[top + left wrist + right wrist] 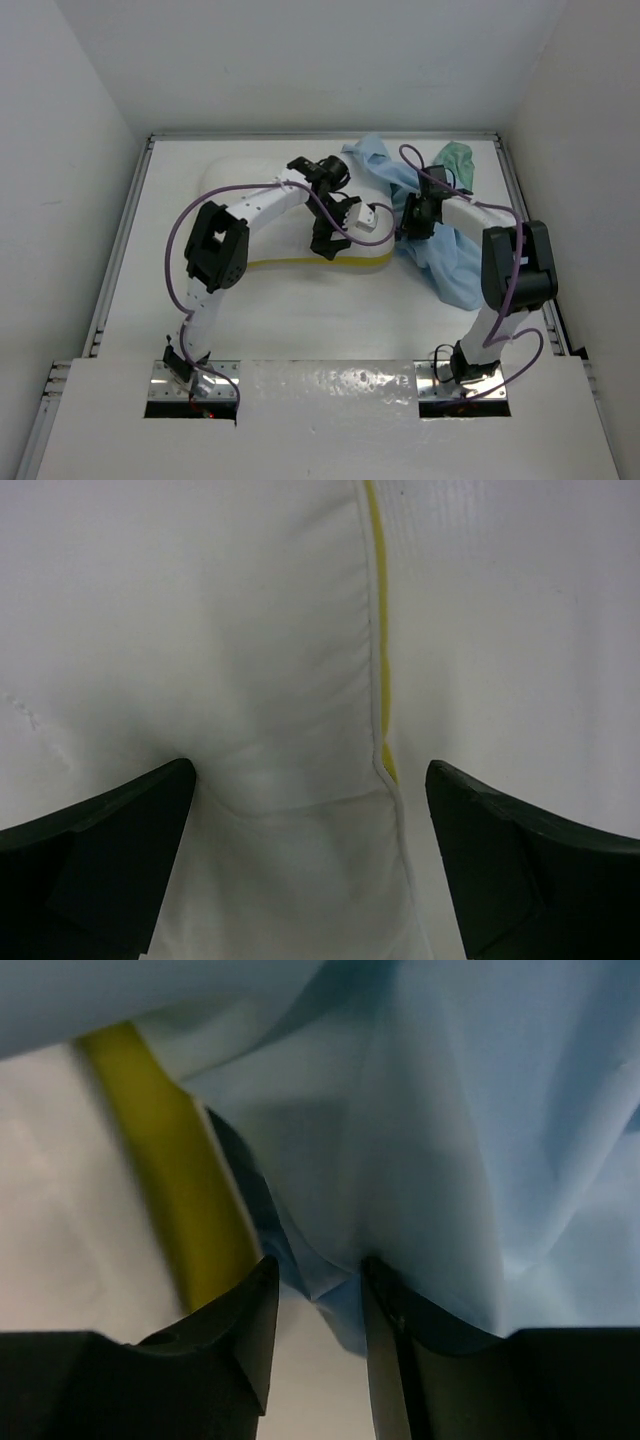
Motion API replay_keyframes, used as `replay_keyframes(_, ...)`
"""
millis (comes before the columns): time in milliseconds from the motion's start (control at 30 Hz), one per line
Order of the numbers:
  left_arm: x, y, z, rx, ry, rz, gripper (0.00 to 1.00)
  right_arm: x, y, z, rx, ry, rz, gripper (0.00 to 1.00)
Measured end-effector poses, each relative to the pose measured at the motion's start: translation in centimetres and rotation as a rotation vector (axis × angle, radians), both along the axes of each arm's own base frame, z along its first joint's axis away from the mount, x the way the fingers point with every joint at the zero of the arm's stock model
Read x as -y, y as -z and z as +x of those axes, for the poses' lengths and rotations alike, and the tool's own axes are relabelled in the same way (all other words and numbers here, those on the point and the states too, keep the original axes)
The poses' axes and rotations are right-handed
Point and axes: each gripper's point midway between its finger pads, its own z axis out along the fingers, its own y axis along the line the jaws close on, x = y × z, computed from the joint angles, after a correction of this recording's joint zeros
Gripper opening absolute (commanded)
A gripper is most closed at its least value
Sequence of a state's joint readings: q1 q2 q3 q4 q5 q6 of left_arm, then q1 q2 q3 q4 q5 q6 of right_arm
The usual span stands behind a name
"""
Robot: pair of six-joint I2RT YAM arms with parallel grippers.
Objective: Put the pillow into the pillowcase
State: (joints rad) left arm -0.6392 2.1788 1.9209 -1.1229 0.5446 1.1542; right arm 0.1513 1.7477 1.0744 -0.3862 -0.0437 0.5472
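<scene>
The pillow [235, 178] lies on the tabletop [300, 325] in the upper middle of the overhead view. Much of its white top is covered by the left arm [255, 205] reaching across it. Its yellow piping [320, 263] shows only along the near edge.

The left end effector [325, 240] hangs over that edge, a small dark shape there. In the left wrist view the left end effector [310, 775] is spread wide, one finger at each lower corner. It holds nothing, and the pillow [200, 630] fills the frame beneath it. The piping [378, 630] runs down from the top. Whether the pale surface right of the piping is pillow or tabletop is hard to tell.

The pillowcase [450, 262] is bunched at the pillow's right end, in the upper right of the overhead view. It shows light blue, with a sea-green patch [456, 158] at the far corner. Its opening cannot be made out among the folds.

The right end effector [408, 215] stands out dark against the cloth from above. Its own camera shows the right end effector [318, 1278] partly open around a fold of the pillowcase [450, 1140]. A blurred yellow strip [165, 1160], the pillow's piping, slants down the left of that frame and passes under the blue cloth at its upper end.
</scene>
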Motion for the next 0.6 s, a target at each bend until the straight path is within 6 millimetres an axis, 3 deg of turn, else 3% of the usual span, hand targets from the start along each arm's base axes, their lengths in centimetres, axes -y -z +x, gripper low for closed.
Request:
replay_keyframes(100,0.1,1.2,0.6,0.019,-0.03,0.005,0.96,0.2,1.5,-0.3,-0.038,0.006,-0.013,0.5)
replay_keyframes(200,0.2,2.6,1.1,0.036,-0.076,0.004,0.65,0.2,1.9,-0.3,-0.035,0.004,-0.014,0.5)
replay_keyframes(300,0.7,3.6,1.7,0.054,-0.119,-0.017,0.43,0.1,2.4,0.1,-0.022,0.004,-0.012,0.3)
replay_keyframes(333,0.8,3.7,1.8,0.055,-0.13,-0.024,0.23,0.1,2.8,0.4,-0.02,0.002,-0.014,0.08)
replay_keyframes(367,0.9,3.7,1.9,0.054,-0.142,-0.032,0.12,0.2,3.2,0.4,-0.024,-0.003,-0.019,0.0)
replay_keyframes(400,1.0,3.5,2.0,0.052,-0.154,-0.04,0.05,0.2,3.8,0.4,-0.035,0.001,-0.023,0.0)
replay_keyframes(433,1.1,3.4,2.2,0.05,-0.17,-0.051,0.0,0.2,4.2,0.4,-0.044,0.005,-0.023,0.0)
replay_keyframes(600,1.1,2.8,3.0,-0.001,-0.282,-0.084,0.0,0.8,3.8,0.1,-0.022,-0.022,-0.053,0.0)
